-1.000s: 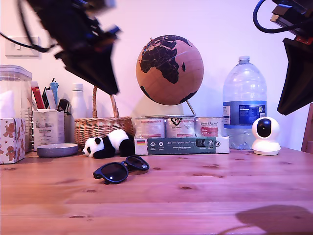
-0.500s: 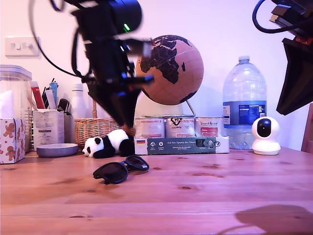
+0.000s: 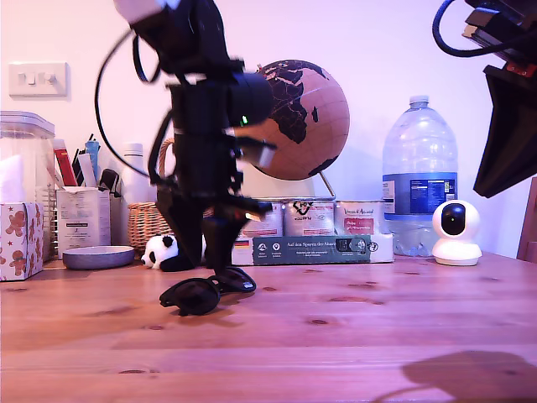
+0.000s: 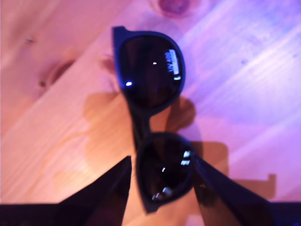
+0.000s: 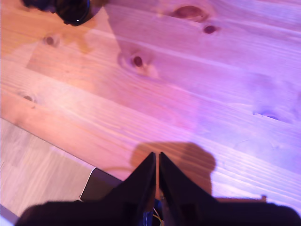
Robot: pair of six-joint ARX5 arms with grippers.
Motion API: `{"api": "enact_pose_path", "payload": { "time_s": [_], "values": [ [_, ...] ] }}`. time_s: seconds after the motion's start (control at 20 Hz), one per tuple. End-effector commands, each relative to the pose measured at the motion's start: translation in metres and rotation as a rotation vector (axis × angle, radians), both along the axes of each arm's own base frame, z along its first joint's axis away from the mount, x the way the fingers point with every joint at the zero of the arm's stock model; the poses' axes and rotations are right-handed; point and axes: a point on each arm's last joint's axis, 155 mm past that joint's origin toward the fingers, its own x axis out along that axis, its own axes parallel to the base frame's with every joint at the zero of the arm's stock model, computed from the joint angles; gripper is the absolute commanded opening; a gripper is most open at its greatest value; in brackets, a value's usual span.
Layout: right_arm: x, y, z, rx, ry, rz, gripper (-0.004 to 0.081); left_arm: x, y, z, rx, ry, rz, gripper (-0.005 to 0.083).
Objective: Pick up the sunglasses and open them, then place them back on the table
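- Reddish-brown pine table [image 3: 352, 336], exterior view: plank seams and dark knots; pale wall behind.
- Back row on the table, from the exterior view's left: tissue box [image 3: 20, 239], grey dish [image 3: 97, 257], wicker basket [image 3: 144, 222], panda toy [image 3: 162, 251] partly hidden by an arm, tins on a long box [image 3: 310, 248], globe [image 3: 306, 117], water bottle [image 3: 419, 172], small white camera [image 3: 456, 232].
- Sunglasses [image 3: 205, 290], exterior view: folded, lying on the table in front of the panda toy.
- My first claw [image 3: 207, 267], exterior view: pointing down, tips just above the sunglasses; contact cannot be told.
- A second black arm hangs high at the exterior view's right edge, well apart from the sunglasses.
- First wrist view: sunglasses [image 4: 155, 117] lenses up on the table [image 4: 51, 117], small white sticker on one lens. My first claw [image 4: 162, 188] is spread wide, one finger on each side of the nearer lens, not closed on it.
- Second wrist view: bare table [image 5: 188, 94] with knots; a dark edge of the sunglasses [image 5: 70, 12] far off. My second claw [image 5: 156, 165] is pressed together, holding nothing, above the table edge.
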Motion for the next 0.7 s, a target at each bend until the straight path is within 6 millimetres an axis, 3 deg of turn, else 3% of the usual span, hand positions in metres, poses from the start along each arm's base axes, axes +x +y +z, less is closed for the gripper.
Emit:
{"api": "enact_pose_path", "payload": {
  "time_s": [0.0, 0.65],
  "values": [
    [0.002, 0.003, 0.004, 0.004, -0.011, 0.007, -0.0012, 0.008, -0.006, 0.002, -0.019, -0.027, 0.006, 0.0361],
    [0.002, 0.003, 0.004, 0.004, -0.01, 0.007, -0.0012, 0.025, -0.006, -0.011, -0.072, -0.034, 0.035, 0.0359]
  ]
}}
